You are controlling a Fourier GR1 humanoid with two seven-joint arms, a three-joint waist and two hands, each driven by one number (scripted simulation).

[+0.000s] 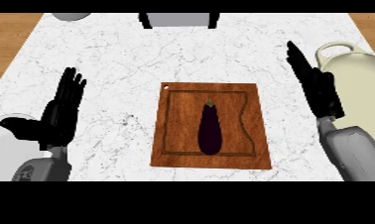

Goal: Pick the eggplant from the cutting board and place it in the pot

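step: pick not started, as I read it. nothing lifted, eggplant [210, 128] lies flat on the cutting board [179, 141].
eggplant: middle of the board, lengthwise, stem end pointing away from me.
right hand [319, 91]: fingers [299, 64] straight and together, holding nothing. sits over the counter [117, 59] between the board's right edge and the pot [359, 89].
left hand [62, 111]: open, fingers up, nothing in it, resting at the left, well apart from the board.
eggplant vs fingers: apart from both hands, no contact. right fingers are the nearer set, off to its right past the board's edge.
pot: cream, at the right edge, partly cut off, just beside the right hand.
next move: I judge the right hand must swing left over the board, drop across the eggplant's middle, curl round it, then carry it right to the pot.
watch: rounded body, could roll if nudged sideways.
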